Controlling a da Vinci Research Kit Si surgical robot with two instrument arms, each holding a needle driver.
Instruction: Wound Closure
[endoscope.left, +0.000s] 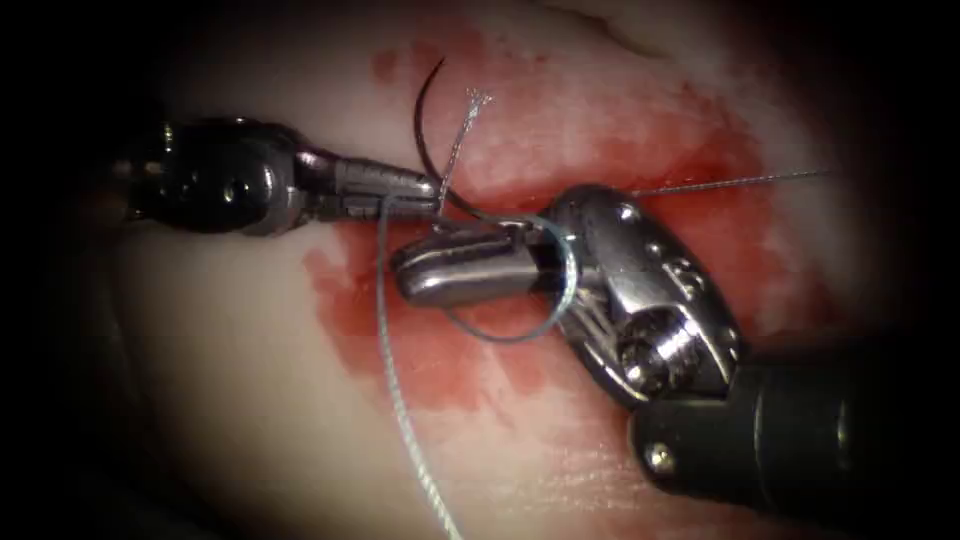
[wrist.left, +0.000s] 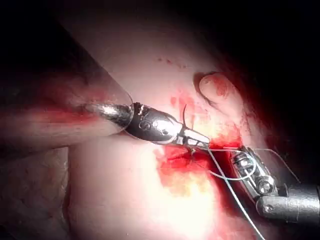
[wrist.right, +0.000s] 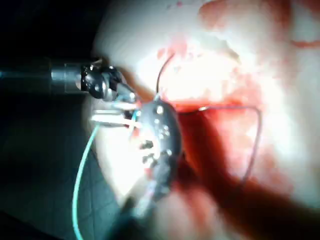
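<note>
Left tool held thread, looped round right tool, centre frame.
Left tool (endoscope.left: 425, 188) jaws were clamped on the thread, beside the needle (endoscope.left: 424, 125); the curve rose clear of the tissue (endoscope.left: 230, 380) toward upper centre. Right tool (endoscope.left: 450, 262) jaws looked together, holding nothing I could make out; thread (endoscope.left: 392, 370) looped round them and ran to lower centre. Frayed thread end (endoscope.left: 474, 101) sat beside the needle, over red fluid (endoscope.left: 650, 150).

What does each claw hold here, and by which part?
The left claw grips the thread at its jaw tips, clear of the tissue. The thread loops around the right claw; whether it grips anything cannot be told.
</note>
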